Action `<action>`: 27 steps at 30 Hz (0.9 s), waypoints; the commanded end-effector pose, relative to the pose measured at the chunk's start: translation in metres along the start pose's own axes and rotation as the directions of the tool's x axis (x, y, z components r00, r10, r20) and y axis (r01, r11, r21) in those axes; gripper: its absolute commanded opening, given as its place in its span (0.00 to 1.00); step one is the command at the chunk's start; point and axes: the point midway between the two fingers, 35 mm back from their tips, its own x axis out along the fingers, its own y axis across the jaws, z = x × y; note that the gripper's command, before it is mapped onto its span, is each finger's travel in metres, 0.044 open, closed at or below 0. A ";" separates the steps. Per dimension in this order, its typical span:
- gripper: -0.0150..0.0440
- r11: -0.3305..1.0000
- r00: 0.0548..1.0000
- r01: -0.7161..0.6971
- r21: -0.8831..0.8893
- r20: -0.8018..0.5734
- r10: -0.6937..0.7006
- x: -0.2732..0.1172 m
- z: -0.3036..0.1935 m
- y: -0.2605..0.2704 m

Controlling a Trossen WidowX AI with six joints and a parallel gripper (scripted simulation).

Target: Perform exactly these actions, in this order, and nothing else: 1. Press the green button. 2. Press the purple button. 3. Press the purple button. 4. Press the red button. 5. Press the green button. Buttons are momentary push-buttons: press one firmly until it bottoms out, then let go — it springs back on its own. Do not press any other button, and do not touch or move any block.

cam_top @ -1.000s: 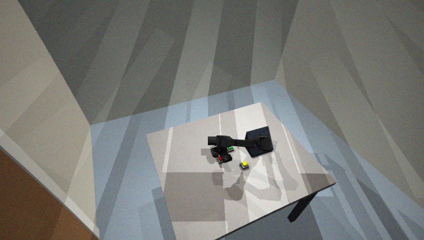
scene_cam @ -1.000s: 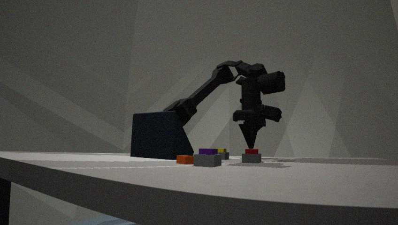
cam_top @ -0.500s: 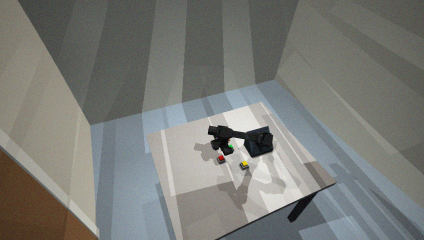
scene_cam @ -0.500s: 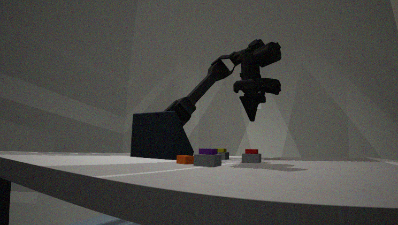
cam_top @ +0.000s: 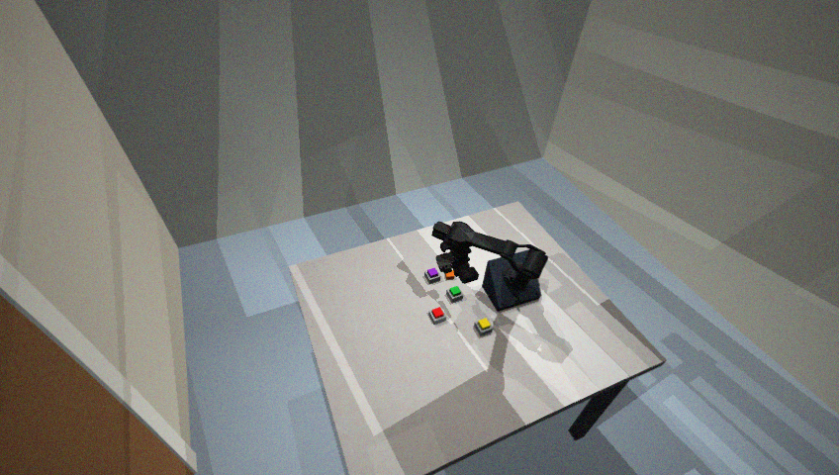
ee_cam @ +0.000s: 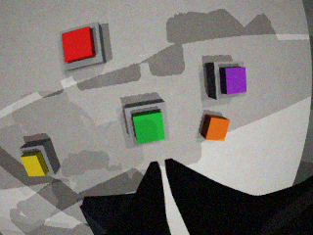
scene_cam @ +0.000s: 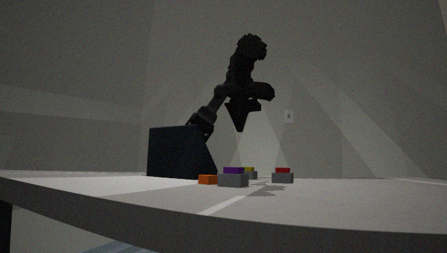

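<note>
Pincer point(ee_cam: 163, 168) pressed together, gripping nothing, touching nothing, raised well above the table point(cam_top: 376, 352). Tips aimed just short of the green button point(ee_cam: 149, 125). Four buttons counted: green at centre, purple button point(ee_cam: 233, 80) off to one side, red button point(ee_cam: 78, 45) farther out, yellow button point(ee_cam: 34, 164) opposite. One orange block point(ee_cam: 214, 127) between green and purple.

An orange block point(ee_cam: 214, 127) and yellow button point(ee_cam: 34, 164) sit on the table point(cam_top: 376, 352).
</note>
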 end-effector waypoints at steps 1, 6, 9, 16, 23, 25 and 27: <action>0.29 1.000 1.000 -0.001 -0.012 -0.007 0.000 0.005 -0.007 -0.001; 0.29 1.000 1.000 -0.003 -0.013 -0.006 0.002 0.062 -0.007 -0.001; 0.29 1.000 1.000 -0.003 -0.013 -0.006 0.003 0.064 -0.007 -0.001; 0.29 1.000 1.000 -0.003 -0.013 -0.006 0.003 0.070 -0.007 -0.001; 0.29 1.000 1.000 -0.003 -0.013 -0.006 0.003 0.081 -0.007 -0.001; 0.29 1.000 1.000 -0.003 -0.013 -0.006 0.003 0.084 -0.007 -0.001; 0.29 1.000 1.000 -0.003 -0.013 -0.006 0.003 0.087 -0.007 -0.001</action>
